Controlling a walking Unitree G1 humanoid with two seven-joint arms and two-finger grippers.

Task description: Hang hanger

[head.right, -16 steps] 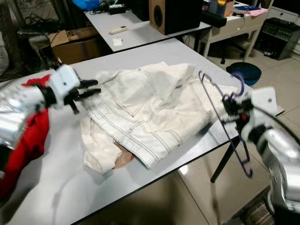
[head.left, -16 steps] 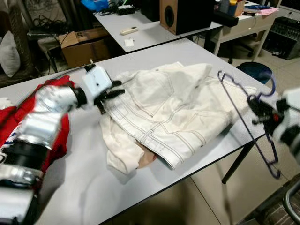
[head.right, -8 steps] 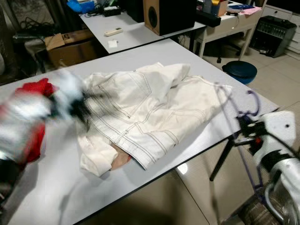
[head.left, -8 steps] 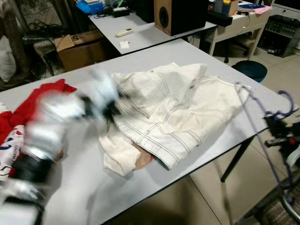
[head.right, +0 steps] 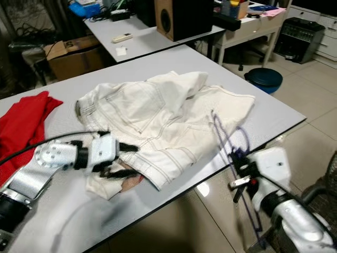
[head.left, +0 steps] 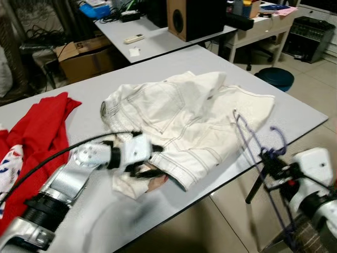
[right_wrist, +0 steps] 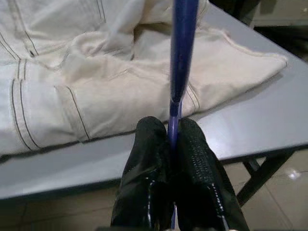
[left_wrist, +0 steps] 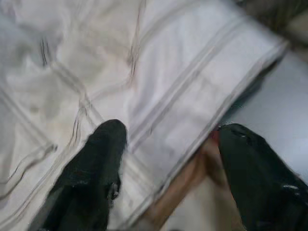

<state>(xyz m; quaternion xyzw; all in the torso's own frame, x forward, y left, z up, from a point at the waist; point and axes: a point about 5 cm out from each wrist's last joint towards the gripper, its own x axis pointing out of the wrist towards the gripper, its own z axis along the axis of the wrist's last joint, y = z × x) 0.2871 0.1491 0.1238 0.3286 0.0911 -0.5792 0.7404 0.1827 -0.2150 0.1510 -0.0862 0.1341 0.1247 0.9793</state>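
A cream-white denim jacket with dark contrast stitching (head.left: 184,113) lies crumpled across the middle of a long pale-grey table (head.left: 174,63). The left gripper (head.left: 149,159) sits at the jacket's near hem, its two black fingers (left_wrist: 91,178) spread wide, one resting on the stitched band and the other beyond the hem's edge over a peach-coloured lining. Off the table's near right corner, past the jacket's sleeve end, the right gripper (head.right: 238,174) holds a thin purple-blue wire hanger (head.left: 259,153), its fingers (right_wrist: 192,163) pinched tight on the wire; the hanger stands nearly upright in the air, its hook curling just beside the gripper. A red cloth garment (head.left: 39,129) lies at the table's left end, well apart from the jacket. Beyond the jacket stands a second grey table bearing a black-and-wood speaker box (head.left: 195,16) and a white remote control (head.left: 132,38). No writing can be read.
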